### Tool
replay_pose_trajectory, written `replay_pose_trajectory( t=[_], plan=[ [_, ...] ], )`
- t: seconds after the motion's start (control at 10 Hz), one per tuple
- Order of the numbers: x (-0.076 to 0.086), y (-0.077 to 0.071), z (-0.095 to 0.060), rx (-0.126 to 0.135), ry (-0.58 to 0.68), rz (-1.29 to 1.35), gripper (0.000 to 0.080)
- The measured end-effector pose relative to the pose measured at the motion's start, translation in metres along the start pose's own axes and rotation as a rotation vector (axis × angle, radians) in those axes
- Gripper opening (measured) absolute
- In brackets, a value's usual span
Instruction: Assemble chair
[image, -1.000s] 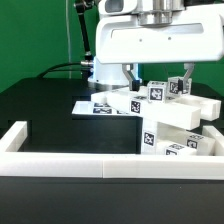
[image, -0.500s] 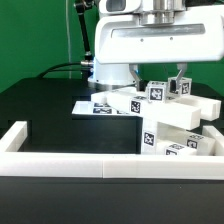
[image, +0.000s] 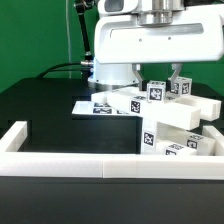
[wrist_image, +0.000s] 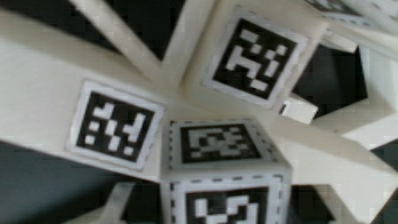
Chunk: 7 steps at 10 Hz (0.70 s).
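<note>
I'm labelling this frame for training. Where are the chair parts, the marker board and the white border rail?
chair (image: 178, 118): exterior view, on the long white bar of the stacked parts.
marker board (image: 96, 105): exterior view, on its flat tagged surface.
white border rail (image: 75, 166): exterior view, on the front rail's top face.

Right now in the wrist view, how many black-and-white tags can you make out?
4: a large tag, another, a blurred one between them, and one cut off by the edge. More may be hidden.

You see a black table (image: 40, 115) carrying the marker board (image: 100, 105), a white border rail (image: 60, 165) along its front, and the stacked white chair parts (image: 175, 125).
</note>
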<state>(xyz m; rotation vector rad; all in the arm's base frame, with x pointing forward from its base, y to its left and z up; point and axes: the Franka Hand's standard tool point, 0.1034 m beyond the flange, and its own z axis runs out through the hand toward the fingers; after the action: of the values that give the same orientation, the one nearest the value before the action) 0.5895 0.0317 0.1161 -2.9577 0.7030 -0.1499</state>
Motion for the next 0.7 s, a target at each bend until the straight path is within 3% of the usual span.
replay_pose_trajectory(
  t=[0.7],
  plan=[
    [0.0019, 0.0013, -0.0007, 0.014, 0.013, 0.550, 0.0287]
  ],
)
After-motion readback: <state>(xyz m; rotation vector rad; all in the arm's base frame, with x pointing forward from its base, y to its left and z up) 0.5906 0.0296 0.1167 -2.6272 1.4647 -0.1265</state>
